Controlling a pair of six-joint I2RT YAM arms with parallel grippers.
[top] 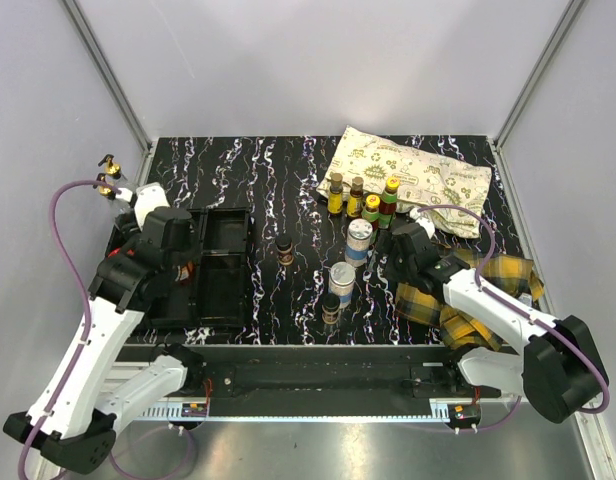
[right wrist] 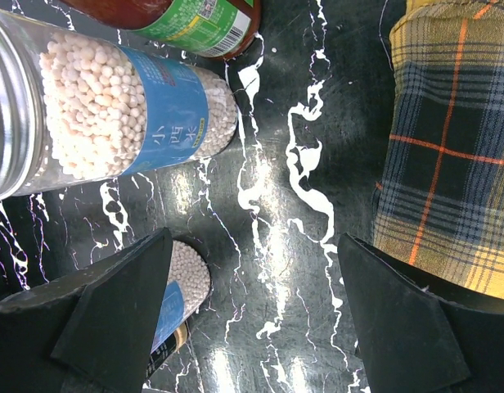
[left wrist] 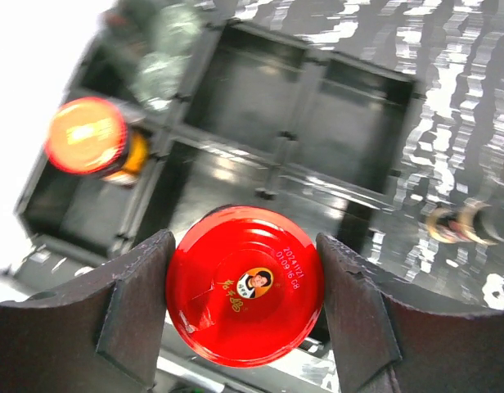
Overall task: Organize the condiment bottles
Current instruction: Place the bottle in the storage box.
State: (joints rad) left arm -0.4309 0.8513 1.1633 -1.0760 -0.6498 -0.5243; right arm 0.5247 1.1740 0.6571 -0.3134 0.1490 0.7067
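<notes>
**Red jar clamped over the tray, right gripper apart**

Top view: the left gripper [top: 184, 266] is mostly hidden under its arm, above the black tray [top: 226, 262]. The condiment bottles [top: 360, 208] stand on the desk [top: 228, 170].

Left wrist view: this gripper is clamped on a red-lidded jar [left wrist: 245, 295]. The lid print reads "2024", the rest is blurred.

Right wrist view: the right gripper [right wrist: 252, 315] stands apart, empty, beside a shaker [right wrist: 113, 115] that is cut off at the left. Its blue label carries Chinese characters.
</notes>
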